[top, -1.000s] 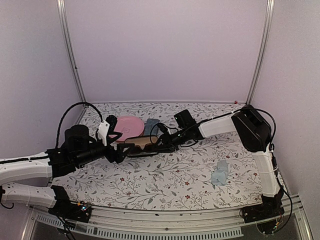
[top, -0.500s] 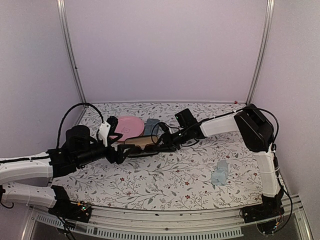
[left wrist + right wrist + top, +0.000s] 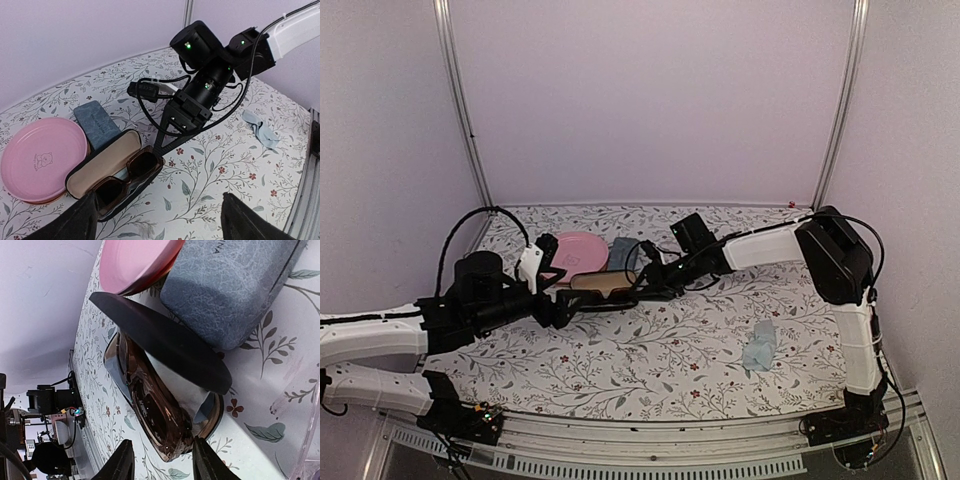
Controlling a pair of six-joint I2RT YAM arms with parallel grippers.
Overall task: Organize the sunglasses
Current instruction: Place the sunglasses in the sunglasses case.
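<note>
The reddish-brown sunglasses with dark lenses lie folded in the open black oval case, in front of its tan-lined lid. They also show in the right wrist view and the top view. My right gripper is open, its fingers either side of the glasses' near end, at the case's right end. My left gripper is open and empty, just in front of the case's left end. A pale translucent pinkish curve shows at the edge; I cannot tell what it is.
A pink plate and a grey-blue rectangular case lie just behind the black case. A light blue cloth lies at the front right, and another sits inside the black case under the glasses.
My right gripper has tilted slightly, its fingers hardly moving. The case and glasses have stayed in about the same place. My left arm has hardly moved.
</note>
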